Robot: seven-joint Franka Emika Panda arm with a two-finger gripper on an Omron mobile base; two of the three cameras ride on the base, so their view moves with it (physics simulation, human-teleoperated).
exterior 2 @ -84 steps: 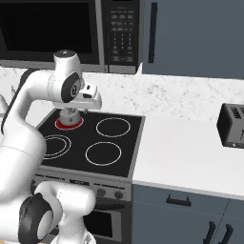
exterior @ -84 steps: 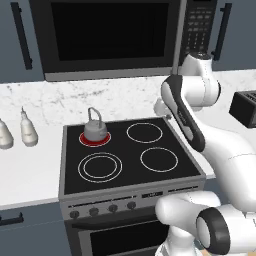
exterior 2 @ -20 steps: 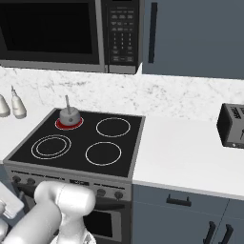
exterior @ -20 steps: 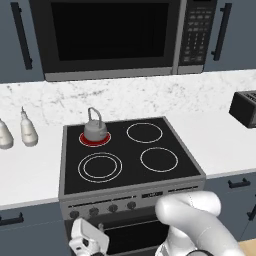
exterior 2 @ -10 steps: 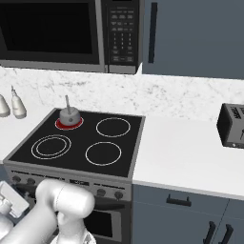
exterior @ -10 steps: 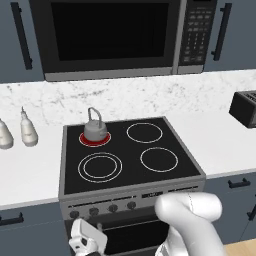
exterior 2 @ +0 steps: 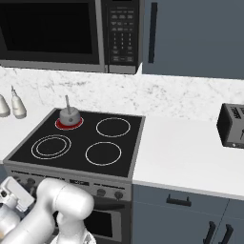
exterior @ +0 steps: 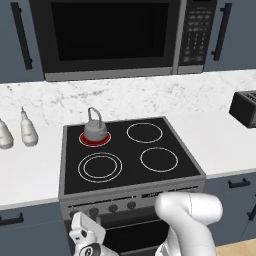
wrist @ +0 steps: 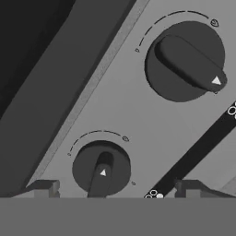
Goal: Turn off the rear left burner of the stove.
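In the left base view, the stove (exterior: 131,159) is seen in the middle of the tabletop (exterior: 30,167). The rear left burner (exterior: 95,137) glows red under the kettle (exterior: 95,127). The fingers (exterior: 86,231) are held low, at the knob row.

In the right base view, the knobs are seen on the grey front panel.

In the hand view, a small knob (wrist: 101,169) is seen between the two open fingertips (wrist: 42,188), not yet touched. It is probably hard and stiff, and best pinched across its raised bar.
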